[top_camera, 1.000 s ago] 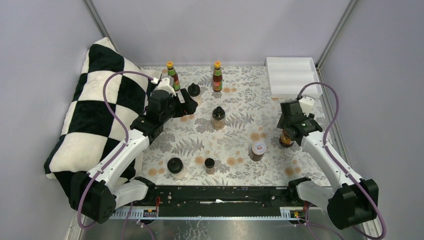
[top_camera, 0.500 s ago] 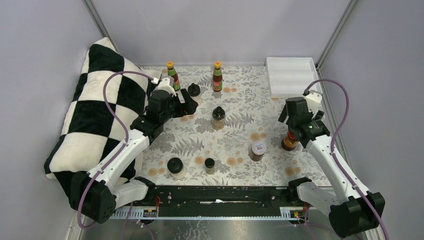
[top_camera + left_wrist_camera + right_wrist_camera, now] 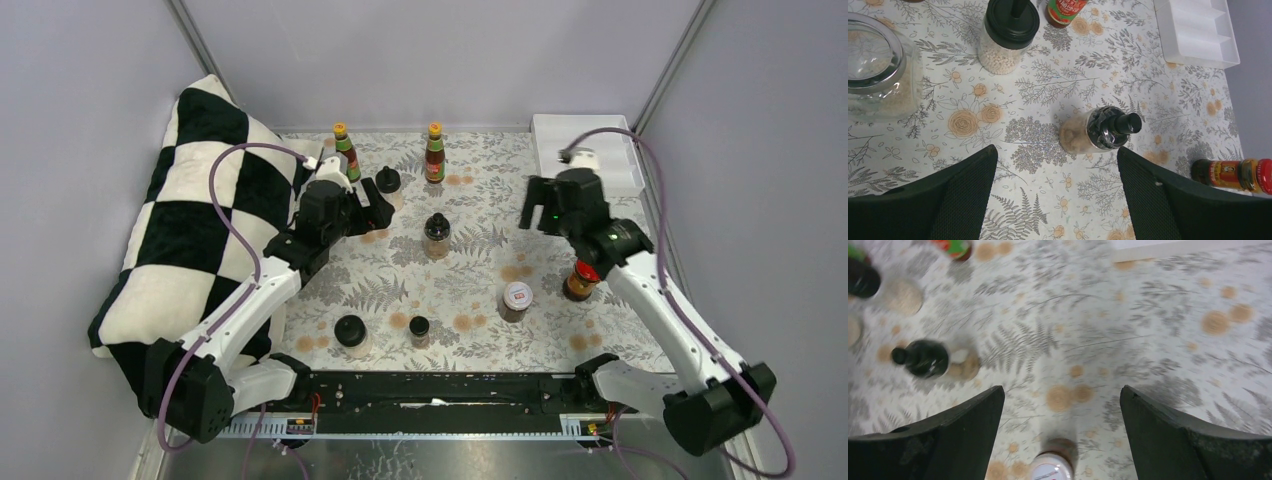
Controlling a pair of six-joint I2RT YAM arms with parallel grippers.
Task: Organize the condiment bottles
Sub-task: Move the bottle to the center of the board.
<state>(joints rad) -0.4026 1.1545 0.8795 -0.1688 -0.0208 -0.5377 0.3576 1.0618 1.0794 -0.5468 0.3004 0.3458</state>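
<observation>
Pillow (image 3: 190, 220) far left. Your left gripper (image 3: 1057, 150) hangs wide open, holding nothing. On the cloth (image 3: 470, 190) you have two sauce bottles (image 3: 346, 152) (image 3: 434, 152), three black-lid jars (image 3: 388, 181) (image 3: 350, 332) (image 3: 419, 329), one clear-lid jar (image 3: 875, 75), one grinder (image 3: 437, 233), one white-lid jar (image 3: 517, 298) and one red-cap bottle (image 3: 581, 280). Labels unreadable. Right gripper (image 3: 1062, 390) wide open, empty. Tray (image 3: 560, 180) back right.

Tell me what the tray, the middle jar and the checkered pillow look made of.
Tray: smooth white with moulded dividers, likely plastic. Middle jar: clear body showing pale contents, glass or plastic, can't tell; glossy black top, probably plastic. Pillow: matte black-and-white fabric, plush-looking.
</observation>
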